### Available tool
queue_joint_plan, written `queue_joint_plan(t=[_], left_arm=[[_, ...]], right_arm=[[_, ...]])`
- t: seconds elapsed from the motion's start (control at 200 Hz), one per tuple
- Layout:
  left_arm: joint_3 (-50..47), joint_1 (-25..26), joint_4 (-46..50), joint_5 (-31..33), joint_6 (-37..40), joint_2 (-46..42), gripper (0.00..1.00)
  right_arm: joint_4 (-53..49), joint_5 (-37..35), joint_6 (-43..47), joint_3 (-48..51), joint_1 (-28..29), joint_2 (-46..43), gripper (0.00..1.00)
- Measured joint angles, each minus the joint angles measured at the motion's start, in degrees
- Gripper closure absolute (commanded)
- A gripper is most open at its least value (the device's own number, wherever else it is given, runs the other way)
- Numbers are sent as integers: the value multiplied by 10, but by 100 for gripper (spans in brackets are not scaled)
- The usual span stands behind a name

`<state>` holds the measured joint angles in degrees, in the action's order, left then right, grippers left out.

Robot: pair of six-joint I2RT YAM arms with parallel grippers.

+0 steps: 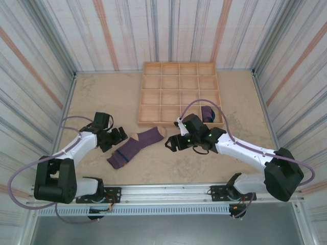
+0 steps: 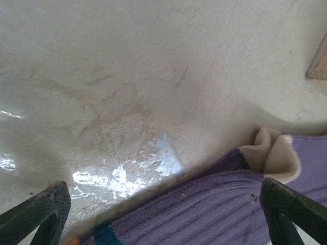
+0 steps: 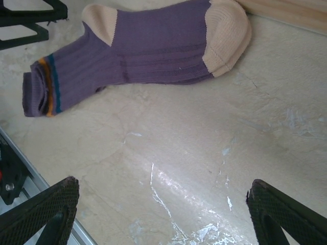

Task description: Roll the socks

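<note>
The sock (image 3: 148, 48) is matt, finely ribbed knit cloth. The tabletop (image 3: 204, 153) under it is smooth and marbled, with glossy, crinkled patches. Beyond the sock, the tray (image 1: 178, 64) is pale matt wood. Nearer than the sock, the right gripper (image 3: 162, 181) has black fingers (image 3: 48, 201) with a cross-hatched texture.

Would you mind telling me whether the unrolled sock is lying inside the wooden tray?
No, the sock lies flat on the table, just outside the tray's near edge.

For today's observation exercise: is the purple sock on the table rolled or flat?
Flat: the sock lies stretched out, cuff, heel and toe all visible.
</note>
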<state>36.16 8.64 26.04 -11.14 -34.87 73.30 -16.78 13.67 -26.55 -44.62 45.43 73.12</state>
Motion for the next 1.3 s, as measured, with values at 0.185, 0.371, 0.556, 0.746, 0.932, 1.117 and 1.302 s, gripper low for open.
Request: queue_joint_plan(t=[0.185, 0.371, 0.556, 0.746, 0.932, 1.117, 1.302], left_arm=[[-33, 35, -26, -2, -11, -23, 1], [-71, 84, -23, 2, -53, -80, 1], [-109, 112, -7, -3, -120, -150, 1], [-119, 158, -4, -19, -189, -169, 1], [-102, 173, 24, -33, -207, -153, 1], [-38, 121, 107, -55, -170, -113, 1], [2, 51, 146, -94, -115, -84, 1]], right_arm=[[-1, 0, 0, 3, 0, 0, 11], [-1, 0, 0, 3, 0, -1, 11], [-1, 0, 0, 3, 12, -1, 11], [1, -4, -3, 3, 45, 0, 11], [11, -9, -30, -2, 100, 26, 12], [44, -9, -68, -43, 156, 101, 12], [71, -13, -95, -126, 206, 213, 13]])
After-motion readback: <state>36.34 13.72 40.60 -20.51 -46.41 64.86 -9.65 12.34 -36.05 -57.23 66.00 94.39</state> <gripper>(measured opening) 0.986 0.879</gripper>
